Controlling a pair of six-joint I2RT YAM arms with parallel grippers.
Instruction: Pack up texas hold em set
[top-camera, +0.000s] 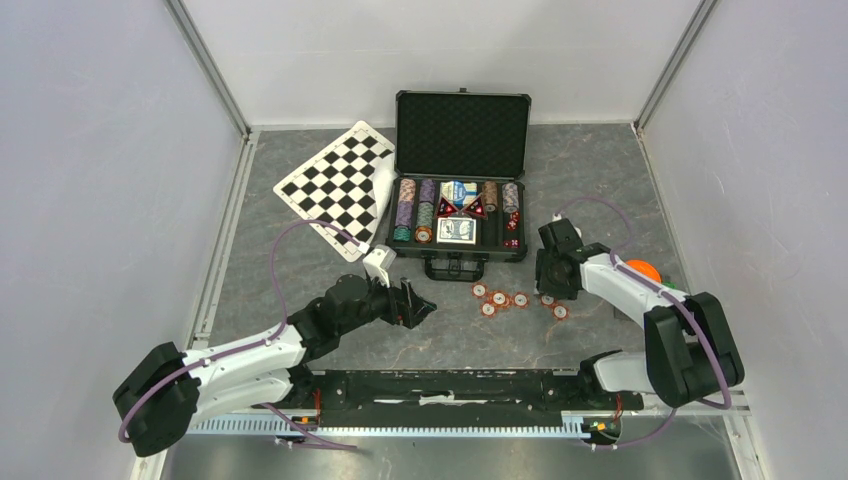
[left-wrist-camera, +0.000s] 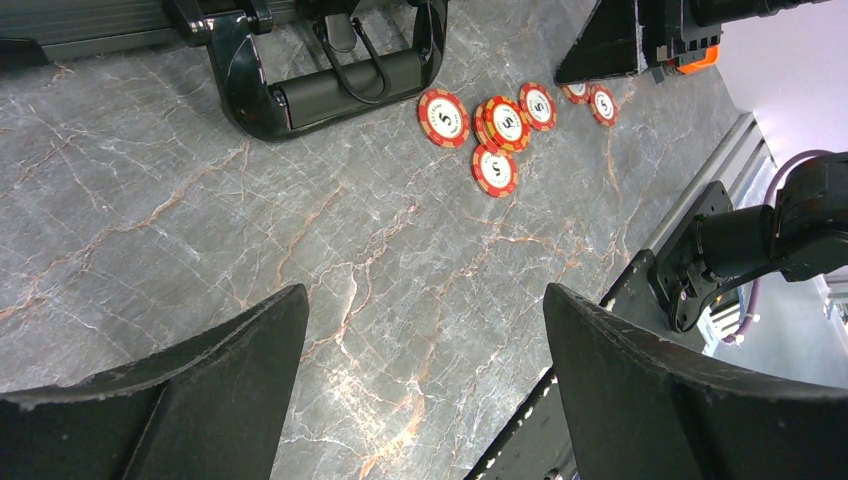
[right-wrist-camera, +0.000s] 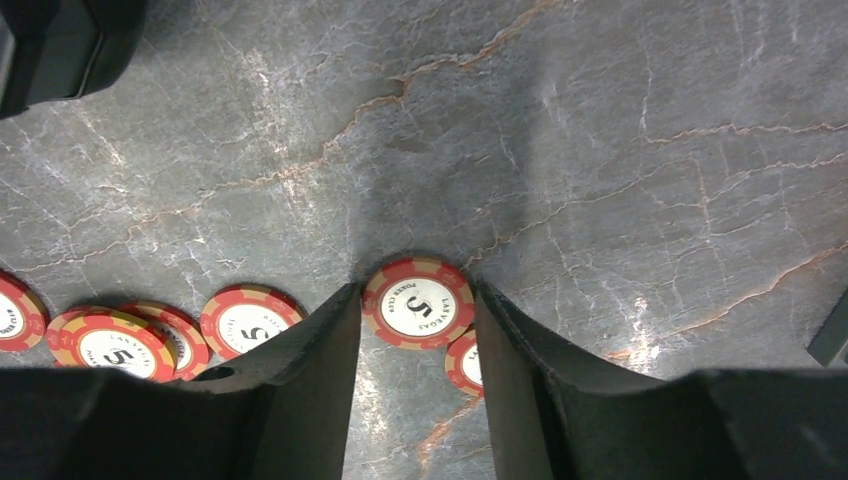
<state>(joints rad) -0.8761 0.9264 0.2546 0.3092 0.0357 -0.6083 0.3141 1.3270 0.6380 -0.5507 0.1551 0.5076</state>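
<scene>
**Right claw (right-wrist-camera: 414, 292) pinches a chip (right-wrist-camera: 420, 306); left claw (left-wrist-camera: 425, 300) hangs spread**

Right claw points straight down at the grey marbled surface (top-camera: 450, 340), to the near right of the case (top-camera: 460, 130). One finger sits against each side of the chip. The chip is red and cream, marked 5, and lies flat. A second chip (right-wrist-camera: 464, 366) shows just nearer, partly hidden by the right finger.

More chips (top-camera: 500, 298) lie to the left in a loose row on the surface, just near the case's handle (left-wrist-camera: 345, 85). Two of them overlap.

Left claw is wide apart and holds nothing. It sits left of the row and is aimed toward it, near the case's near-left corner.

The case stands open at the far middle, its foam-lined lid upright. Its base holds chip rows (top-camera: 405, 208) standing on edge and a card deck (top-camera: 455, 230) in the middle. Small red dice (top-camera: 512, 222) sit at the right end.

A checkered board (top-camera: 335, 185) lies left of the case, with its right edge curling up against it. An orange thing (top-camera: 642, 269) sits at the right, partly behind the right arm.
</scene>
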